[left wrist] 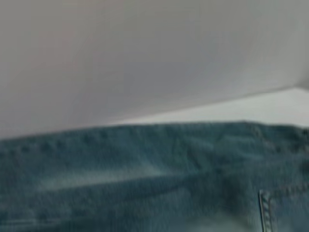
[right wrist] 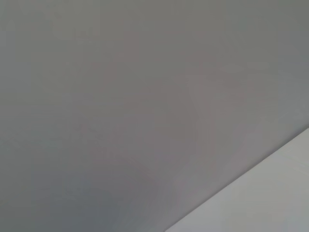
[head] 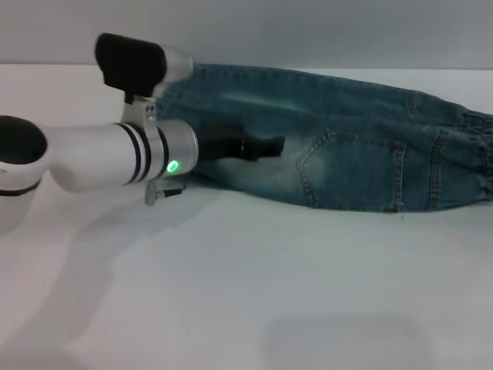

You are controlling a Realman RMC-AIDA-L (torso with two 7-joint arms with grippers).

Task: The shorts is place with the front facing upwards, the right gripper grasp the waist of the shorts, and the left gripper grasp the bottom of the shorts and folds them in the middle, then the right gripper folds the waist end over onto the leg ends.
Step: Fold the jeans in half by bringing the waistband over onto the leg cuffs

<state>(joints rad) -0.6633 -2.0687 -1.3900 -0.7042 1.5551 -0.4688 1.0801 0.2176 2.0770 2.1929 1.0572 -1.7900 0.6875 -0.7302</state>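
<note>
The blue denim shorts (head: 347, 146) lie flat across the far part of the white table (head: 269, 293), legs to the left and waist to the right. The puckered waist (head: 479, 158) reaches the right edge of the head view. A stitched pocket (head: 354, 173) faces up. My left gripper (head: 269, 145), a black claw on the white arm with a green light, hovers low over the faded leg area, pointing toward the waist. The bottom of the shorts is hidden behind that arm. The left wrist view shows denim (left wrist: 145, 183) close up. The right gripper is out of view.
A grey wall (head: 308, 31) rises right behind the shorts. In front of them, the white table stretches toward me. A black-and-white part of the left arm (head: 131, 62) stands over the far left end of the shorts. The right wrist view shows grey wall (right wrist: 120, 96) and a corner of the white table.
</note>
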